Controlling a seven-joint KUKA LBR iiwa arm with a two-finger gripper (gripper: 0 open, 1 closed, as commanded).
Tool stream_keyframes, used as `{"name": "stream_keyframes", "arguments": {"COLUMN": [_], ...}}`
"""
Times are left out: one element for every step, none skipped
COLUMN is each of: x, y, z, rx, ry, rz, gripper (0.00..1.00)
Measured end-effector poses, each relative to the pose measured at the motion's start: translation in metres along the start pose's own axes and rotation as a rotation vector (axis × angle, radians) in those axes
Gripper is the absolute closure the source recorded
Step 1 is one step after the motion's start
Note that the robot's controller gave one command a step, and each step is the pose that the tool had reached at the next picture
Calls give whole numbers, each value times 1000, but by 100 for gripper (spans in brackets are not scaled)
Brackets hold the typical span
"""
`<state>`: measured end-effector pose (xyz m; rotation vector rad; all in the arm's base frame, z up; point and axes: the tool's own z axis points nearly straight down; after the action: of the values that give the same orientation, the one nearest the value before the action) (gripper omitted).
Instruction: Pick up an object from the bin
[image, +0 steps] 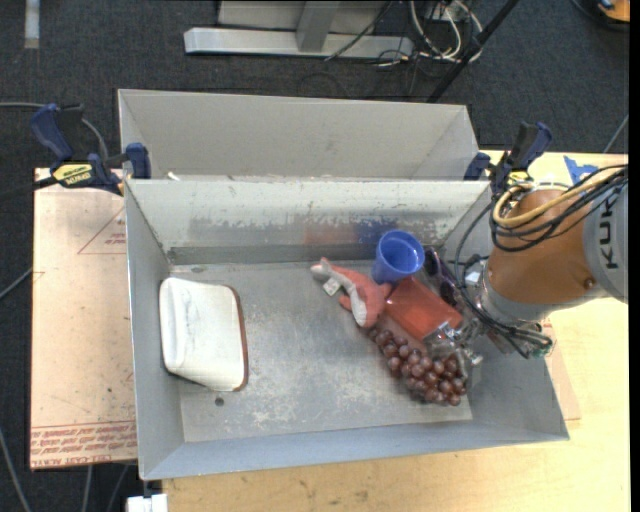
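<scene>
Claw down at a bunch of dark red grapes, right end of the bin.

The claw (452, 350) sits on the upper right edge of the grapes (418, 370), near the right front corner of the grey metal bin (300, 400). I cannot tell whether it is apart or together. The bunch looks knobbly, glossy and light (plastic, I'd guess), so pinching across a few firm beads seems best. A flat red piece (415, 308) touches it, and a smooth blue cup (399, 255) stands near.

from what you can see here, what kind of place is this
Probably a robotics lab: a robot arm reaches into a grey metal bin of mismatched small things, a blue cup and dark red grapes among them, and cables lie on the floor behind.
</scene>
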<state>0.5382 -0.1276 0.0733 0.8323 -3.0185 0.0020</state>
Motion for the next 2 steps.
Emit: {"name": "stream_keyframes", "arguments": {"x": [2, 2], "y": [-5, -5], "z": [-93, -93], "rx": [1, 0], "ry": [-3, -3], "rz": [-31, -31], "gripper": [100, 100]}}
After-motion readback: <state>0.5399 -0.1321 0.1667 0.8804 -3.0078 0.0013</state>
